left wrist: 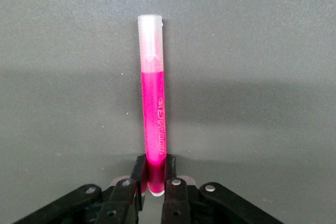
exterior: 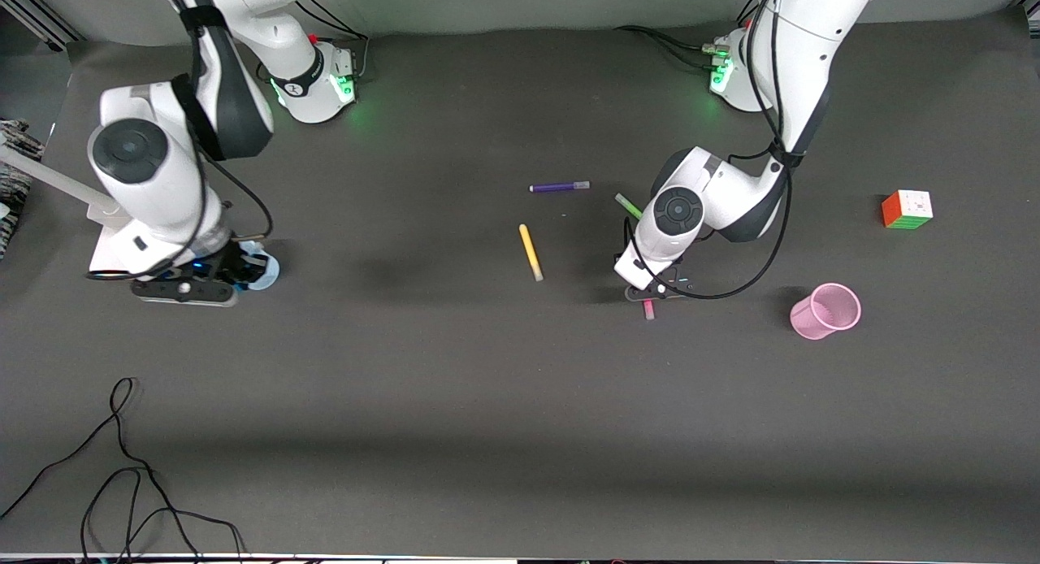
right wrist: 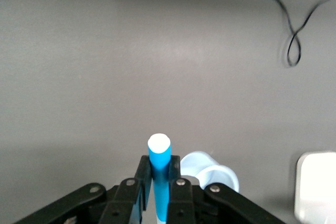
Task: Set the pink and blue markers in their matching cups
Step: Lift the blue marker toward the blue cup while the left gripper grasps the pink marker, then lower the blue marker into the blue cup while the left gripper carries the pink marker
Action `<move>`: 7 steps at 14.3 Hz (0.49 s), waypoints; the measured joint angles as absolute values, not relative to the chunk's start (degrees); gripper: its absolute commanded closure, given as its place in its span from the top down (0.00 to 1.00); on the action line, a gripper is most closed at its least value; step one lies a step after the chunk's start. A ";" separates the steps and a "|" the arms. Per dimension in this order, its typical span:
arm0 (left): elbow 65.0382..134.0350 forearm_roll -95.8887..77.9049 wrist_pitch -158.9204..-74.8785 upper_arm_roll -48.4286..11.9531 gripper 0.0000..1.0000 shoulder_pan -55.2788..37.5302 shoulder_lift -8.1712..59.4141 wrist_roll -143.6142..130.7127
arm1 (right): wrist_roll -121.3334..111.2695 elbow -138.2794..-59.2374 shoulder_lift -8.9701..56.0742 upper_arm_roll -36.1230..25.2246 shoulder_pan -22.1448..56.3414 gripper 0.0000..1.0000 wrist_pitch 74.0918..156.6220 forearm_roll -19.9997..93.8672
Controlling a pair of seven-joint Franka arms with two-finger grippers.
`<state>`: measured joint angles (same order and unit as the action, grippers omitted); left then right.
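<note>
My left gripper [exterior: 650, 295] is shut on one end of the magenta-pink marker [exterior: 648, 309], low at the table, between the yellow marker and the pale pink cup [exterior: 825, 310]. In the left wrist view the pink marker [left wrist: 154, 114] sticks out from the shut gripper [left wrist: 156, 174], pale cap end away from it. My right gripper [exterior: 242, 270] is at the right arm's end of the table, right beside the pale blue cup [exterior: 265, 272]. In the right wrist view it [right wrist: 159, 174] is shut on the cyan-blue marker [right wrist: 158, 163], with the blue cup [right wrist: 210, 174] just beside it.
A yellow marker [exterior: 530, 252], a purple marker [exterior: 559, 187] and a green marker [exterior: 627, 205] lie mid-table. A colour cube [exterior: 907, 209] sits toward the left arm's end. A black cable [exterior: 122, 466] lies near the front camera. A white box [right wrist: 315, 187] is beside the blue cup.
</note>
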<state>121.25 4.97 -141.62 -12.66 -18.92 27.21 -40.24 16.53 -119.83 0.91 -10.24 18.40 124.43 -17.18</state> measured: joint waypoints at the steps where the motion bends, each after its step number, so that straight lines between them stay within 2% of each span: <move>1: 121.21 4.97 -141.62 -12.62 0.00 -18.91 27.22 -40.43 | 13.21 -122.31 -0.19 -12.37 18.43 0.00 128.27 -17.31; 5: 119.90 4.98 -141.47 -12.18 0.00 -18.43 26.99 -41.11 | 3.71 -132.18 -3.62 -19.79 18.35 0.00 142.93 -17.42; 7: 116.65 4.98 -137.72 -12.04 0.00 -17.18 25.78 -41.11 | 3.06 -137.94 -4.68 -21.63 18.39 0.00 151.11 -17.49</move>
<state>116.65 4.98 -137.72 -12.04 -17.18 25.78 -41.11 3.06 -137.94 -4.68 -21.63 18.39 151.11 -17.49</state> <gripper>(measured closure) 0.828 0.828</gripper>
